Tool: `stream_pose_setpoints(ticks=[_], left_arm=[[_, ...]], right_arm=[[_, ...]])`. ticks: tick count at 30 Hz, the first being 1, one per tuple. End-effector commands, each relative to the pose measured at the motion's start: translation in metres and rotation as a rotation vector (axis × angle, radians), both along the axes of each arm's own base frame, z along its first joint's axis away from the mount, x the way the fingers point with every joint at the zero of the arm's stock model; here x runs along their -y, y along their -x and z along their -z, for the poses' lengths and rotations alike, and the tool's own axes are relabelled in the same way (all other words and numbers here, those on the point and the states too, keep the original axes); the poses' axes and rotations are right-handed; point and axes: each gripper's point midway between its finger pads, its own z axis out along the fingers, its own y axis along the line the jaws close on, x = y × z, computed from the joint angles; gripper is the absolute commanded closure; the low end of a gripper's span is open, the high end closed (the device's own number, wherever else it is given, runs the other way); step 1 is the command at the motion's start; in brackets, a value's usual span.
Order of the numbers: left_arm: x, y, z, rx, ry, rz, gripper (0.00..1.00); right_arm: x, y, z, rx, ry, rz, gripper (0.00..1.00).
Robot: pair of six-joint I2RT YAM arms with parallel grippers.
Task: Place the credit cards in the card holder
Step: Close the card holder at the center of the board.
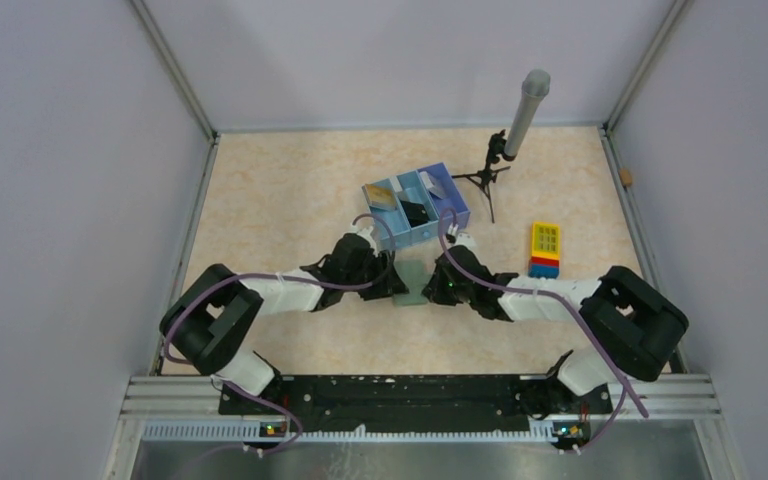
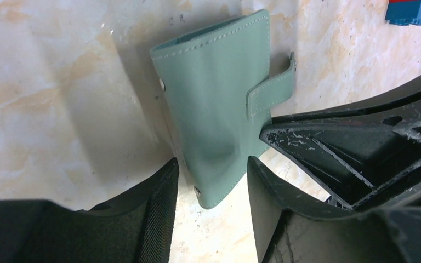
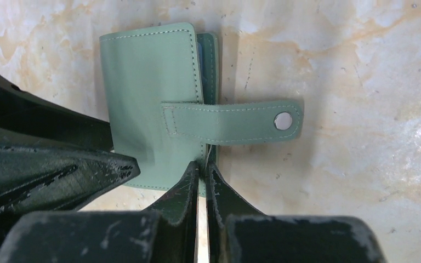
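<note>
Holder lies shut on the worktop (strap unsnapped), our right end effector pinching its edge, left end effector apart astride it; we judge opening underway, next folding it open.

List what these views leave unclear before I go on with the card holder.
- Pockets of the grey-green stitched folding card holder: right wrist view, its closed cover hides them; only a blue sliver shows.
- Grip of the right claw: same view, its shut fingers cover the holder's edge; one flap or both, unclear.
- Credit cards: top view, contents of the blue three-compartment tray are too small to identify.
</note>
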Motion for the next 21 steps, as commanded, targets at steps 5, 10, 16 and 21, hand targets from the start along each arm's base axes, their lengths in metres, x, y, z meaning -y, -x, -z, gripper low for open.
stream_pose_setpoints(ticks=[5,10,16,21], left_arm=[[-0.010,-0.001,-0.001,0.002,0.053,-0.113,0.46],[0.001,-0.001,-0.006,0.001,0.183,-0.125,0.51],[0.025,-0.003,-0.022,0.032,0.335,-0.047,0.75],[0.028,-0.004,-0.037,0.099,0.365,-0.011,1.00]], right_arm=[[0.030,0.015,0.045,-0.085,0.164,0.048,1.00],[0.030,0.020,0.049,-0.096,0.149,0.045,1.00],[0.010,0.022,0.031,-0.046,0.005,-0.029,1.00],[0.012,0.018,0.000,0.035,-0.032,-0.053,0.91]])
